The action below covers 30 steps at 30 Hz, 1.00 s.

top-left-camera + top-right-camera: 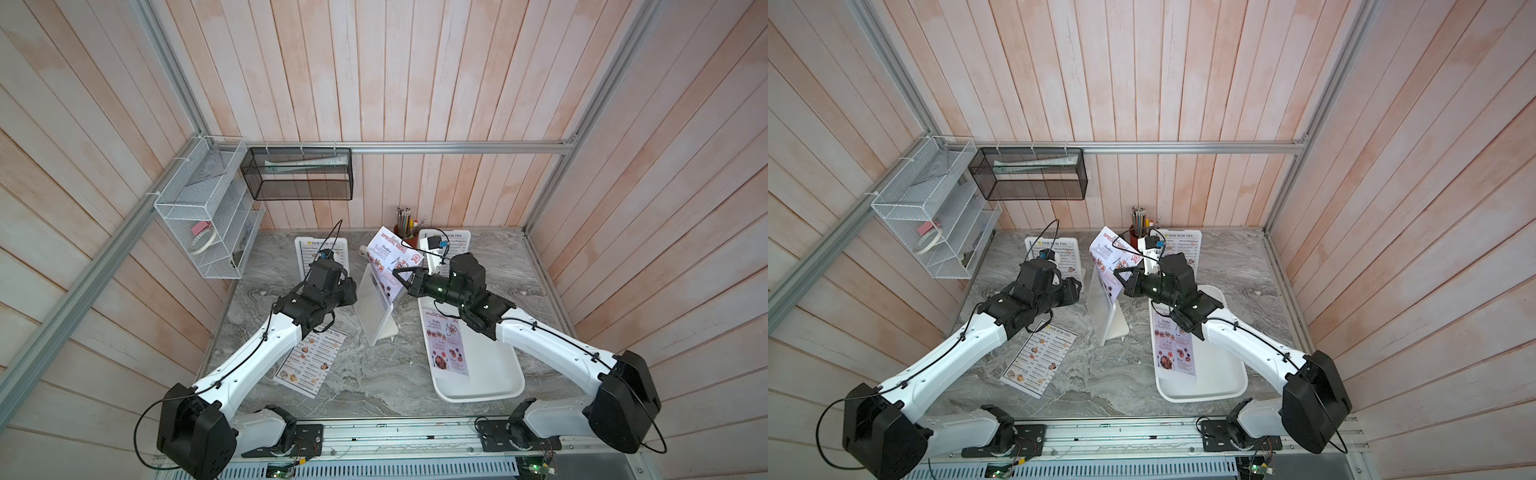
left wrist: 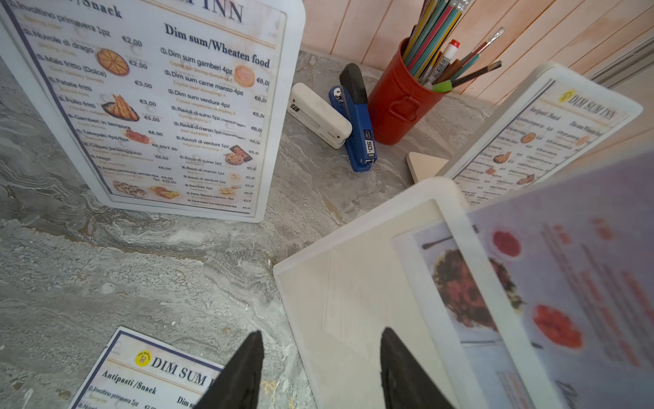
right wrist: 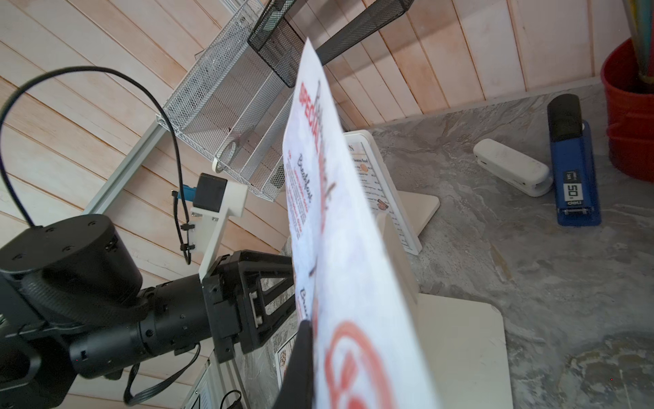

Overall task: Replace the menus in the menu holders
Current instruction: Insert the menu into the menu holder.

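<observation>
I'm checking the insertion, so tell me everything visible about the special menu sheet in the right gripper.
The special menu sheet is thin pinkish-white paper with a red heading, text and food photos. It stands tilted and slightly curved, its lower end partly inside the middle holder, its heading sticking out above. The right gripper is shut on its edge.

Paper menu (image 1: 390,253) — smooth plastic holder (image 1: 374,311)

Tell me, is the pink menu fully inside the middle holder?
Partly. The menu has one end inside the holder; the rest sticks out.
</observation>
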Available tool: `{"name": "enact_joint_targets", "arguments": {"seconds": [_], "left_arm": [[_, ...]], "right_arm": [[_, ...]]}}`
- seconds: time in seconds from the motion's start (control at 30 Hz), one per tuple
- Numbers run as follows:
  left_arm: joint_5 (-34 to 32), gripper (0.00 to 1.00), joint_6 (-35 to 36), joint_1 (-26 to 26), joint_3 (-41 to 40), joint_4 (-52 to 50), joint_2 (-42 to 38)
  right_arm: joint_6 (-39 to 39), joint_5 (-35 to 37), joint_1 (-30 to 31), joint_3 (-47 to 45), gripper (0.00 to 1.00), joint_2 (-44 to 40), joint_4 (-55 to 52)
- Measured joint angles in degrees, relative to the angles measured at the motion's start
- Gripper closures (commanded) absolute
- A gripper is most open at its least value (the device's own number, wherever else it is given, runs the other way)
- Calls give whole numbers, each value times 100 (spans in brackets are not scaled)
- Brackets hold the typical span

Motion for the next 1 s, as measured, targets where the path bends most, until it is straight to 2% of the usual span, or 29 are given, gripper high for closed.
{"name": "enact_joint_targets", "arguments": {"seconds": [0.33,1.0], "left_arm": [[55,44,0,0,0,83,59],[59,44,0,28,0,92,70]], "right_arm": [[35,297,33,-20,95,-11,-31],[-24,966,188,-376,97,-20,420]]}}
